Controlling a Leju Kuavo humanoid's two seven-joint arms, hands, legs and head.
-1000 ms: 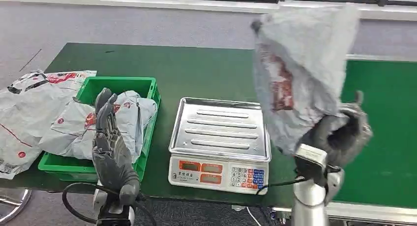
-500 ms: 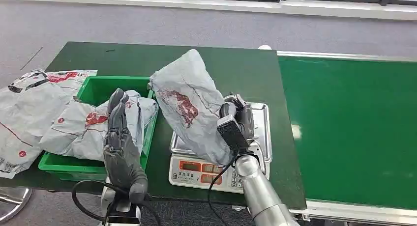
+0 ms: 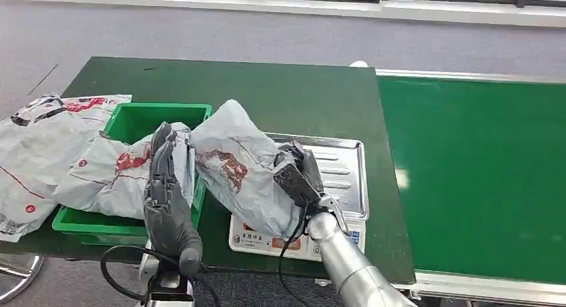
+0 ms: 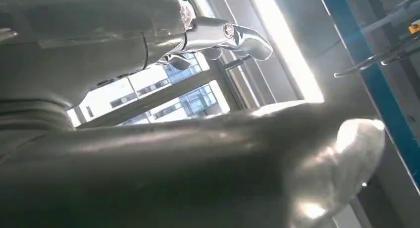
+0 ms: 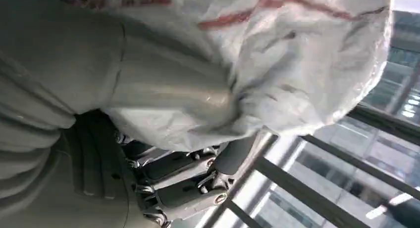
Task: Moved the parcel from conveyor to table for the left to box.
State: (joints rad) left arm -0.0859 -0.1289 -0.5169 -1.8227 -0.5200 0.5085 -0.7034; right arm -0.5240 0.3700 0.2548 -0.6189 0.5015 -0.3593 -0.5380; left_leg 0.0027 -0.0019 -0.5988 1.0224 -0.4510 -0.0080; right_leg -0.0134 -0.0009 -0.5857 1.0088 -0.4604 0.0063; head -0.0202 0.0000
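Observation:
A crumpled grey parcel (image 3: 233, 163) with a red print hangs over the left side of the scale (image 3: 344, 180), reaching toward the green crate (image 3: 130, 120). My right hand (image 3: 300, 173) is opening to let it go at its right, above the steel pan. The right wrist view shows the parcel (image 5: 277, 59) lying against the hand's dark fingers (image 5: 178, 183). My left hand (image 3: 167, 193) stands upright with straight fingers just left of the parcel, in front of the crate, holding nothing. Its grey thumb (image 4: 198, 163) looms close in the left wrist view.
Several grey parcels (image 3: 127, 170) fill the green crate, and more lie on the table's left end (image 3: 40, 147). The green conveyor belt (image 3: 474, 173) runs on the right. The dark green table (image 3: 267, 87) stretches behind the scale.
My right hand has swung the parcel from high over the conveyor leftward and down to the scale's left side. The left hand has shifted slightly right.

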